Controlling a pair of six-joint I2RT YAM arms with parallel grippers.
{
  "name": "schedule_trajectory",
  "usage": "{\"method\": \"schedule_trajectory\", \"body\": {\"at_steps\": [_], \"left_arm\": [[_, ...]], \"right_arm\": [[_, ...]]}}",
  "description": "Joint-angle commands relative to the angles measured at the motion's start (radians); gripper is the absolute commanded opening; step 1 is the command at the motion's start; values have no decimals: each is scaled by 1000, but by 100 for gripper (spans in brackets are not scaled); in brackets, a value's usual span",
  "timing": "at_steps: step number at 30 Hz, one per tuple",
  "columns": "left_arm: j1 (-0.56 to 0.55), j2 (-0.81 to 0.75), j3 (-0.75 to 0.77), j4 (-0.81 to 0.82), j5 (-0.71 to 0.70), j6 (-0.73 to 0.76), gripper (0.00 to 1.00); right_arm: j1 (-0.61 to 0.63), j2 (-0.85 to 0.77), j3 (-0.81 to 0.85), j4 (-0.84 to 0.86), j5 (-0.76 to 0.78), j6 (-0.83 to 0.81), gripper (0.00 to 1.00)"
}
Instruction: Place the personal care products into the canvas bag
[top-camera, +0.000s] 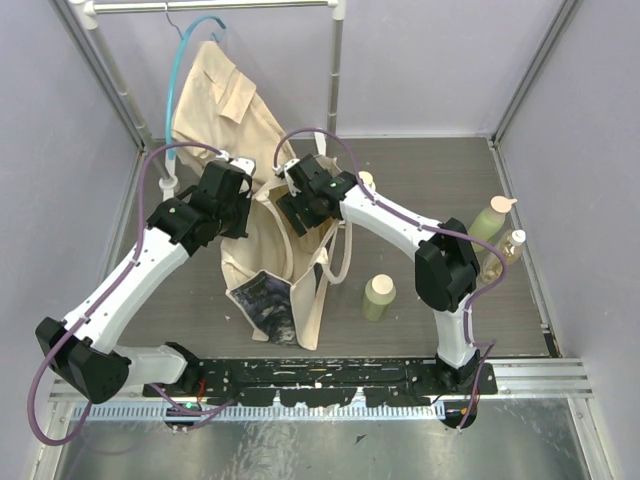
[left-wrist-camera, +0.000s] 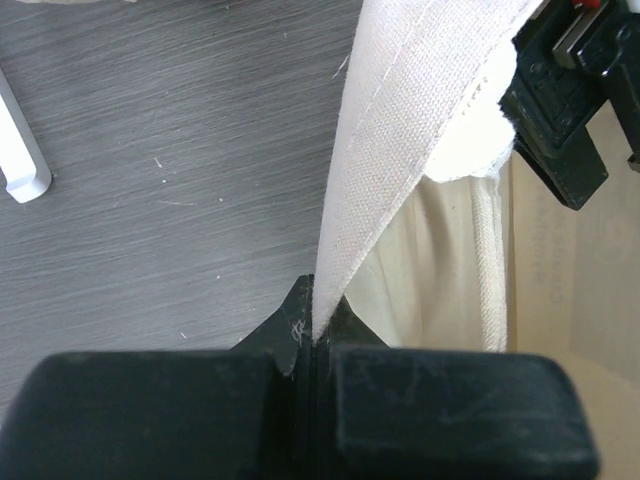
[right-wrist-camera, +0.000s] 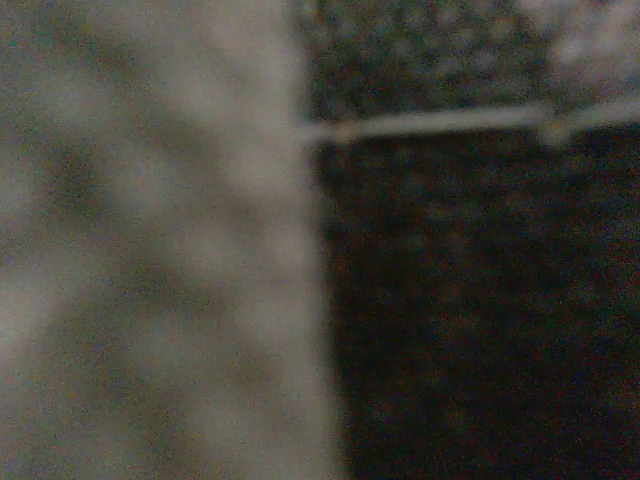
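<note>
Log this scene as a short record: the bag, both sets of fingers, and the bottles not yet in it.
bag: canvas bag on the table, one edge lifted
left fingers: shut on the bag's canvas edge
right fingers: at the bag mouth; open or shut unclear, wrist view blurred
bottles outside: yellow-green bottle beside the bag; green bottle and amber bottle at the right edge

Soft, even light from above fills the overhead view, which is sharp throughout, with faint shadows on the table (top-camera: 190, 300). The left wrist view is bright: the canvas bag (left-wrist-camera: 400, 150) is crisp, the left pincer (left-wrist-camera: 312, 340) slightly soft. The right wrist view is dim, grainy and wholly blurred.
</note>
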Motion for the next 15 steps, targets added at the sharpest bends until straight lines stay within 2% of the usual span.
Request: {"method": "schedule_trajectory", "body": {"at_steps": [1,13,14,15], "left_arm": [[3,-58,-18,29,-26,-1,0],[3,-42,-16,39,-14,6,0],[3,-40,-16,41,-12,7,0],[4,-38,-15,42,-9,8,0]], "right_arm": [[-31,29,-60,1,56,-8,1],[-31,16,-215,97,63,-9,1],[-30,17,-224,98,63,-9,1],[-31,16,-234,99,64,-6,6]]}}
